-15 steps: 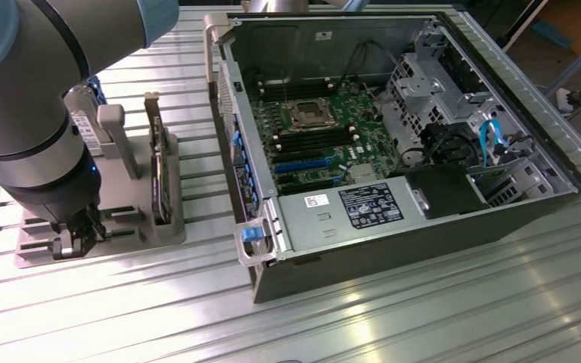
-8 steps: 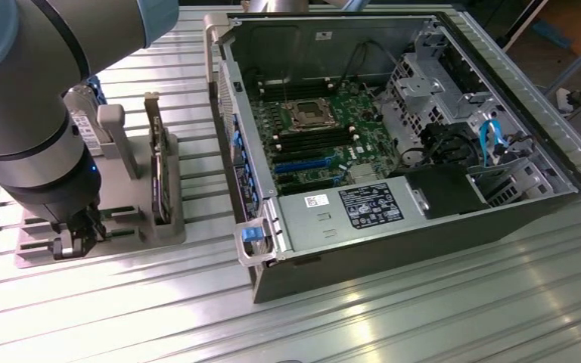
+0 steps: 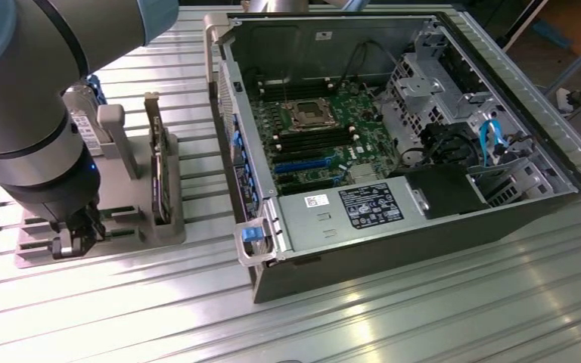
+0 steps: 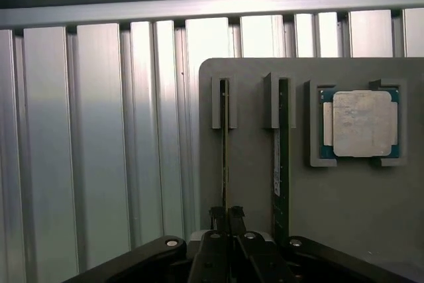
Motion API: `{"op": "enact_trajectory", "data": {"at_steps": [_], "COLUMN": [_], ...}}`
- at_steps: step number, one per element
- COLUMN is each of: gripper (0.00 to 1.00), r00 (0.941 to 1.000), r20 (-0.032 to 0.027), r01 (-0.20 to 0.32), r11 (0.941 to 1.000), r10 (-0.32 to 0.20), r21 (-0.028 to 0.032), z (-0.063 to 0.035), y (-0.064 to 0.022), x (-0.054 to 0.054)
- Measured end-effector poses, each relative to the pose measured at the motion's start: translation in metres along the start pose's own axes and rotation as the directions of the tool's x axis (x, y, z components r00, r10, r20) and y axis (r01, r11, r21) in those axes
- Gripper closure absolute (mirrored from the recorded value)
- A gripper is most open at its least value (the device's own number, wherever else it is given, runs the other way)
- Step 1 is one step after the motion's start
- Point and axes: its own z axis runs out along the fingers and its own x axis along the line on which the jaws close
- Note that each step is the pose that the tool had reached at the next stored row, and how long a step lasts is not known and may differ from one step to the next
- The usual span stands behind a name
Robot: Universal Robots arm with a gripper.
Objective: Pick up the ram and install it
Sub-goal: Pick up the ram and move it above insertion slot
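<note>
Two rams stand on edge in the slots of a grey holder (image 4: 252, 177). In the wrist view my gripper (image 4: 226, 215) is shut on the near end of one ram (image 4: 224, 144), its dark fingers pinching the thin green board. The second ram (image 4: 281, 157) stands in the neighbouring slot, untouched. In the exterior view the gripper (image 3: 76, 236) hangs low over the holder (image 3: 119, 227) at the exterior view's left, with the arm hiding the rams. The open computer case (image 3: 392, 234) lies to the right, its motherboard (image 3: 316, 140) exposed.
A square silver CPU (image 4: 361, 124) sits in its pocket on the holder beside the second ram. A dark expansion card (image 3: 160, 166) stands upright in the holder, between the gripper and the case. The ribbed aluminium table (image 3: 422, 318) runs under everything.
</note>
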Motion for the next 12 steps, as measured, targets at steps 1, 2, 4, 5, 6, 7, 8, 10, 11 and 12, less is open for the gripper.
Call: {"op": "enact_trajectory", "data": {"at_steps": [1,2,4,5,6,7,8,10,11,12], "gripper": [0.88,0.88,0.88,0.88,0.88,0.88,0.88,0.88,0.88,0.88], "r00": [1.0000,1.0000,1.0000,1.0000,1.0000,1.0000,1.0000,1.0000,1.0000,1.0000], "r20": [0.0000,0.0000,0.0001,0.0001,0.0001,0.0000,0.0001,0.0001,0.0001,0.0001], "r01": [0.000,0.000,0.000,0.000,0.000,0.000,0.000,0.000,0.000,0.000], "r11": [1.0000,1.0000,1.0000,1.0000,1.0000,1.0000,1.0000,1.0000,1.0000,1.0000], "r10": [0.000,0.000,0.000,0.000,0.000,0.000,0.000,0.000,0.000,0.000], "r21": [0.0001,0.0001,0.0001,0.0001,0.0001,0.0001,0.0002,0.0002,0.0001,0.0002], "z": [-0.0007,-0.0015,-0.0032,-0.0039,-0.0047,-0.0056,-0.0070,-0.0087,-0.0096,-0.0104], "y": [0.0000,0.0001,0.0001,0.0001,0.0001,0.0002,0.0002,0.0003,0.0003,0.0003], "x": [0.0000,0.0000,0.0000,0.0000,0.0000,0.0000,0.0000,0.0001,0.0001,0.0001]}}
